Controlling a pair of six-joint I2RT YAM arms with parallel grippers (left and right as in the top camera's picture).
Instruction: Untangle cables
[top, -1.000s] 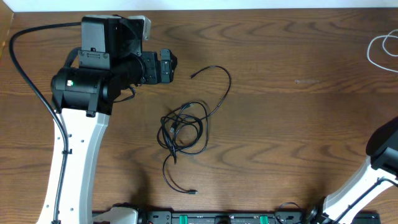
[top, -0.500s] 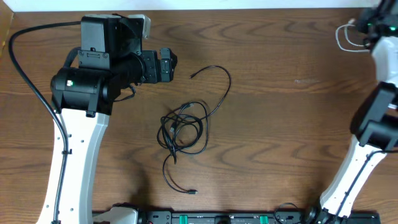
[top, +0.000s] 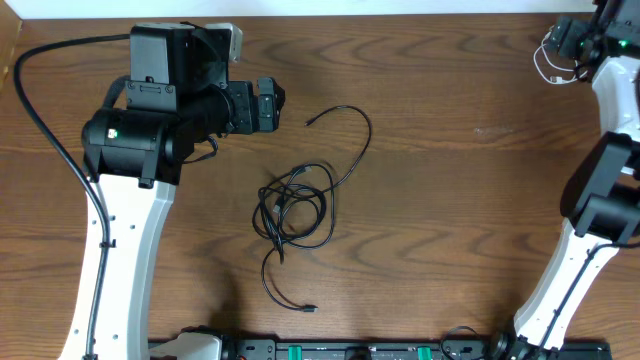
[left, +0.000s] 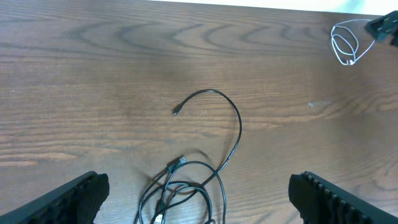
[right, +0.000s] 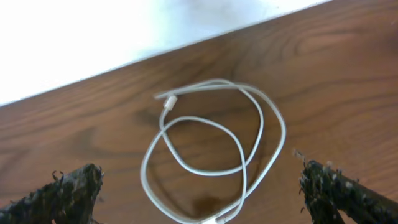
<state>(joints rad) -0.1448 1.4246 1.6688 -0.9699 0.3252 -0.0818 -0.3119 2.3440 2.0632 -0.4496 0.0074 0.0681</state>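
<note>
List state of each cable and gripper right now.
black cable: loosely tangled coil, both ends trailing free, ungripped.
white cable: loose loop, lying apart from black cable, ungripped.
left gripper: open, empty.
right gripper: open, empty, above white cable.

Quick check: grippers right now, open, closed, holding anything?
Left gripper: open, holding nothing.
Right gripper: open, empty, above the white cable.
</note>
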